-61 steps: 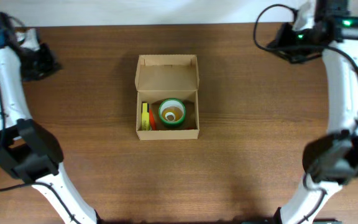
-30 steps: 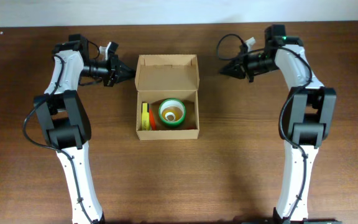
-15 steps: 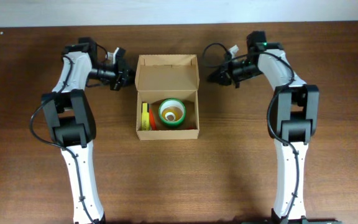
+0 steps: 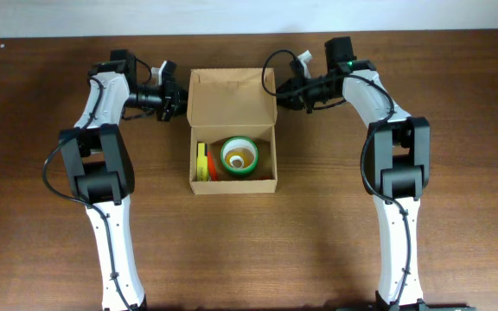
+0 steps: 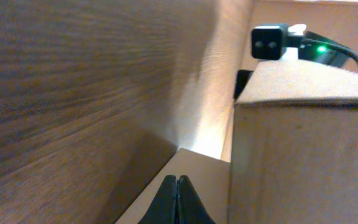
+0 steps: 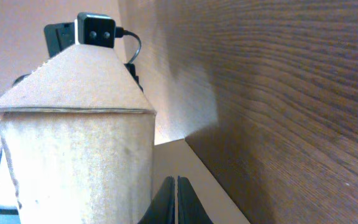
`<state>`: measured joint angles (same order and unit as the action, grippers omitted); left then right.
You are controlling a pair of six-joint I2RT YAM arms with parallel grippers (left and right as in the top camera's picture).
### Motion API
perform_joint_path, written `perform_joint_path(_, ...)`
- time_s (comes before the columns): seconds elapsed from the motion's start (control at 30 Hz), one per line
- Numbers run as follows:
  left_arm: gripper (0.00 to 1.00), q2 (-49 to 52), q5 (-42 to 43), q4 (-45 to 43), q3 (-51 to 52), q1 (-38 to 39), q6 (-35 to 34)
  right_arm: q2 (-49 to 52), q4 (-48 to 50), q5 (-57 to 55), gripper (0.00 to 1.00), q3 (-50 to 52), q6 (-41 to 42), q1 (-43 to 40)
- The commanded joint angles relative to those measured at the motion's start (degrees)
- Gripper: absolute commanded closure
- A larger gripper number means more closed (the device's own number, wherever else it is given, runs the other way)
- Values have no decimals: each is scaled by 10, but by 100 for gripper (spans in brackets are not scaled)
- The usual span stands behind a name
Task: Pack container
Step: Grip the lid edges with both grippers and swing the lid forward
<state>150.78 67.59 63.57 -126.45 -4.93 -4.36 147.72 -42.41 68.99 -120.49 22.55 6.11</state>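
The box (image 4: 232, 186) sits at the middle of the table (image 4: 361, 250), its hinged lid (image 4: 232, 99) open on the far side. Inside lie a green tape roll (image 4: 239, 156) and, along the left wall, a yellow piece (image 4: 201, 161) with something red against it.

The left claw (image 4: 180, 105) is at the lid's left edge and the right claw (image 4: 282, 92) at its right edge. From overhead both look to be touching the cardboard or just beside it, but I cannot tell which. In each wrist view the left claw (image 5: 177, 180) and the right claw (image 6: 176, 180) show fingers pressed together, pinching nothing, with a cardboard face rising just beside them.

The box is probably light, since it is thin cardboard with only small things in it. A sideways shove would likely slide it across the smooth wood rather than bend it. The walls and lid look stiff enough to hold their shape, but thin board creases easily under a narrow fingertip. The lid turns only along its far hinge line, so force is best applied high on the flap, near its free edge, and evenly from both sides so it does not twist.

With the fingers shut, each claw serves better as a blunt pusher than as a pincher. Contact on the lid's outer face or its side tabs looks sensible, guiding it toward the near wall. I cannot tell whether the tape roll rises above the rim; if it does, the lid may not seat flat.
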Motion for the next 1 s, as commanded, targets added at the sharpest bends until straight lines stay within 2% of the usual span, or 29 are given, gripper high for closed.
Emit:
perform_joint_path(0.0,99,7,39,-2,0,-1,-1,7,3,31,96,-7,5,3)
perform_joint_path(0.13,99,7,84,0,-2,-1,8,7,3,30,96,-33,5,3)
perform_joint_path(0.27,98,5,123,29,-28,0,58,5,2,27,96,-76,5,3)
perform_joint_path(0.5,99,0,97,171,-132,0,171,3,-22,24,96,-150,2,7)
perform_joint_path(0.57,98,0,86,225,-165,0,212,-5,-35,23,96,-161,-24,12)
perform_joint_path(0.7,98,0,61,329,-232,1,280,-30,-116,-49,96,-190,-94,30)
perform_joint_path(0.87,98,-24,42,331,-240,11,278,-48,-275,-165,96,-262,-196,47)
perform_joint_path(0.97,98,-41,10,331,-240,26,276,-75,-317,-233,96,-278,-218,64)
